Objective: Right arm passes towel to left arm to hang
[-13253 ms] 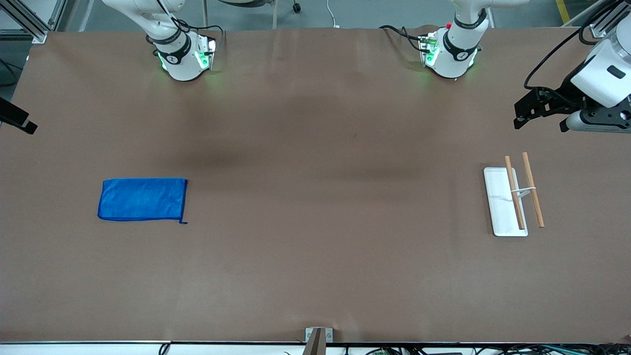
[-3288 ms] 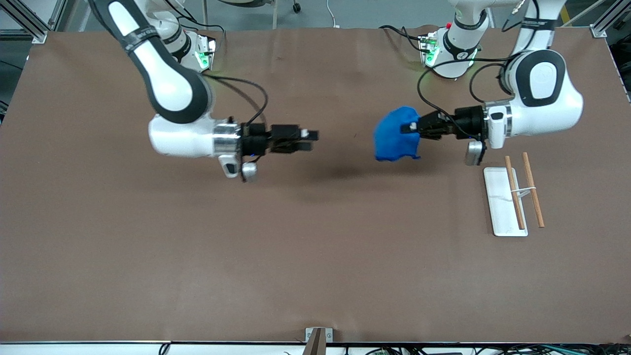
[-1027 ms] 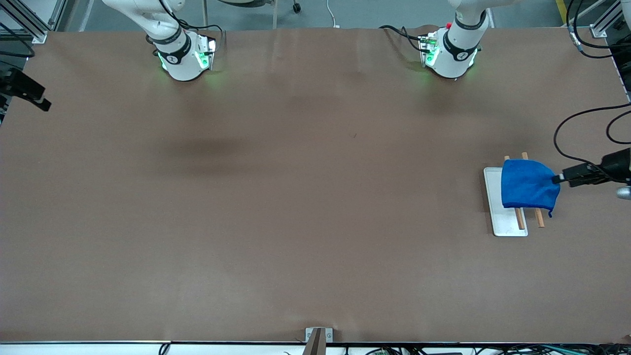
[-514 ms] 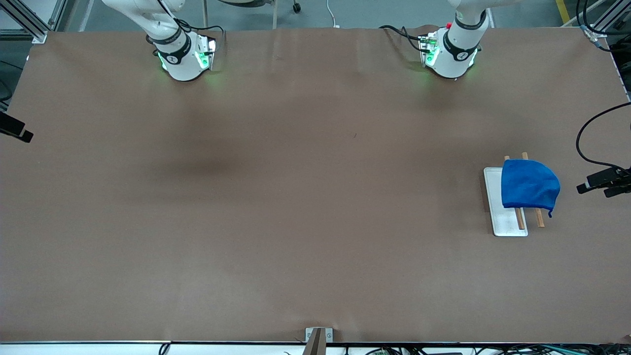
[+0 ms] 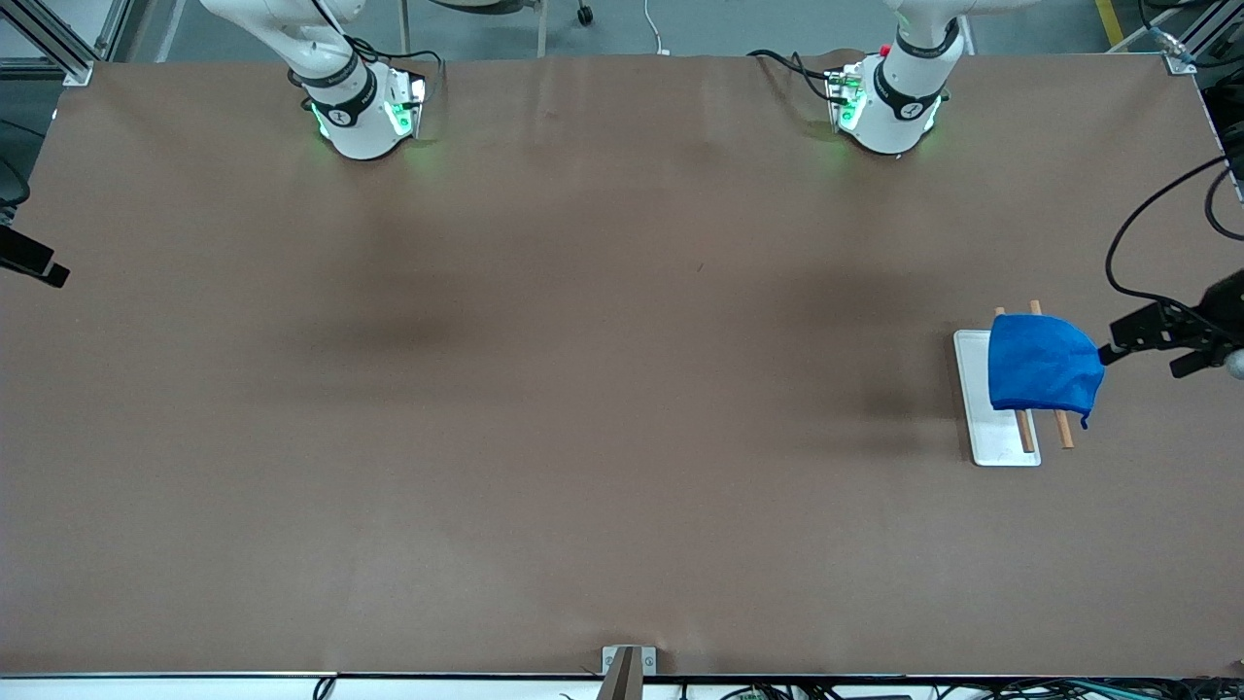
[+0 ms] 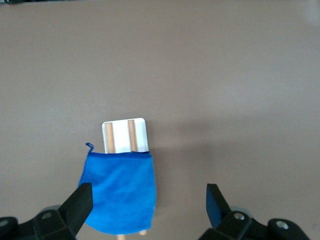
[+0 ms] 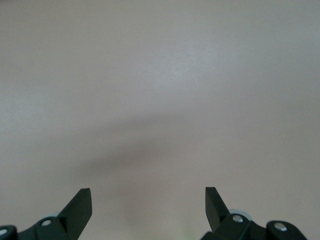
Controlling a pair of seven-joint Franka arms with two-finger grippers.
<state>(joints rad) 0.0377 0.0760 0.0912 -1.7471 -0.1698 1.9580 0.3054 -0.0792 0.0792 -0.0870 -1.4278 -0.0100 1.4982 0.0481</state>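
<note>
The towel [image 5: 1042,365] is draped over two wooden rods [image 5: 1063,430] of a small rack whose white base [image 5: 975,389] lies on the table [image 5: 622,389], toward the left arm's end. The cloth hangs folded across both rods, covering most of their length; short rod ends stick out from under it on the side nearer the front camera, and tips show at the edge farther from it. A small loop tag [image 5: 1082,421] dangles from the corner nearest the front camera. In the left wrist view the towel [image 6: 120,192] covers one part of the rack, while the white base [image 6: 125,135] and the two rods [image 6: 131,135] show bare past its straight edge, with the loop [image 6: 89,146] at a corner.

The left gripper [image 5: 1157,342] hangs in the air just beside the towel's rounded edge, at the edge of the front view. Nothing is between its fingers. In its own wrist view the gripper [image 6: 148,207] has its jaws spread wide, one finger [image 6: 80,202] over the towel's edge and the other over bare table.

The right gripper [image 5: 34,261] shows only as a dark tip at the edge of the front view at the right arm's end of the table, well apart from the towel. The right wrist view shows this gripper [image 7: 148,206] with jaws wide apart and empty, over bare table surface.
</note>
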